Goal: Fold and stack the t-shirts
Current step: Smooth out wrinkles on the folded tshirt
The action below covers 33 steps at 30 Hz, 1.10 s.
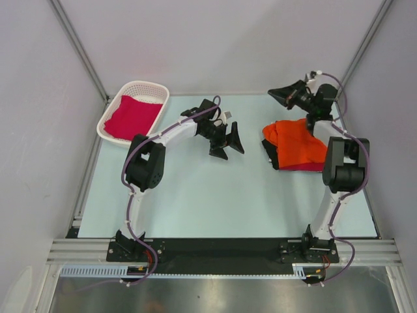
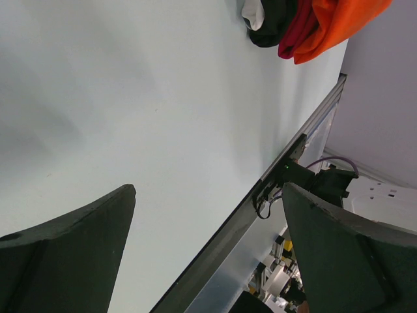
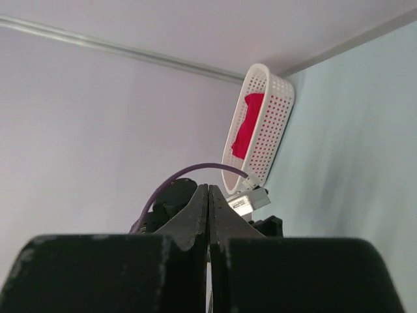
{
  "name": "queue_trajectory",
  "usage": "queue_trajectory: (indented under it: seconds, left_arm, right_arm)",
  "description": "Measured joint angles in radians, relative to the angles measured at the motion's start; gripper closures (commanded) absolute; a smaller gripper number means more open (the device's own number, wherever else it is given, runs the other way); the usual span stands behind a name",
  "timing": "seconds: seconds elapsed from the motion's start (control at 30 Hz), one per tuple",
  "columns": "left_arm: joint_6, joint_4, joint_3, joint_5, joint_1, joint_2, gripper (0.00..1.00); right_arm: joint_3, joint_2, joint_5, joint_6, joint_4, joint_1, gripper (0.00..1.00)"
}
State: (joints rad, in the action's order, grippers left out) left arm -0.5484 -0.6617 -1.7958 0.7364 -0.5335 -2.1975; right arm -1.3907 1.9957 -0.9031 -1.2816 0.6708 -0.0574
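A bright orange t-shirt [image 1: 296, 142] lies folded on top of a pile at the right of the table, with a crimson edge [image 1: 301, 167] and dark cloth under it. The pile also shows in the left wrist view, orange shirt [image 2: 339, 19] over crimson [image 2: 294, 36]. Another crimson t-shirt [image 1: 132, 116] lies in the white basket [image 1: 112, 108] at the back left. My left gripper [image 1: 228, 149] is open and empty above mid-table, left of the pile; its fingers [image 2: 71, 254] stand wide apart. My right gripper [image 1: 275, 95] is shut and empty, raised behind the pile.
The basket [image 3: 270, 124] with its red shirt [image 3: 246, 124] leans at the back left corner near the grey walls. Black and white cloth [image 2: 267, 19] sticks out under the pile. The table's metal front rail [image 2: 260, 195] runs along the near edge.
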Motion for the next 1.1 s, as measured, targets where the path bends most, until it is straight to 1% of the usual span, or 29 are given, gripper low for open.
queue_trajectory:
  seconds: [0.17,0.37,0.53,0.63,0.8,1.1]
  left_arm:
    - [0.0,0.001,0.0,0.0,0.0,0.0,0.0]
    - [0.001,0.001,0.0,0.0,0.0,0.0,0.0]
    - [0.006,0.002,0.002,0.0,0.0,0.0,0.0]
    - [0.009,0.001,0.011,0.0,0.0,0.0,0.0]
    - [0.019,-0.004,0.031,-0.002,0.0,0.001,0.0]
    - [0.038,-0.031,0.055,-0.016,0.0,0.006,0.0]
  right_arm:
    - [0.104,-0.059,-0.014,0.01,0.016,-0.123,1.0]
    - [0.281,-0.056,-0.044,0.008,0.023,-0.258,1.0]
    - [0.343,-0.042,-0.058,0.033,0.047,-0.307,1.0]
    - [0.346,-0.004,-0.064,0.066,0.055,-0.314,1.0]
    - [0.309,0.112,-0.07,0.125,0.054,-0.314,1.0]
    - [0.182,0.217,-0.106,0.121,0.071,-0.319,1.0]
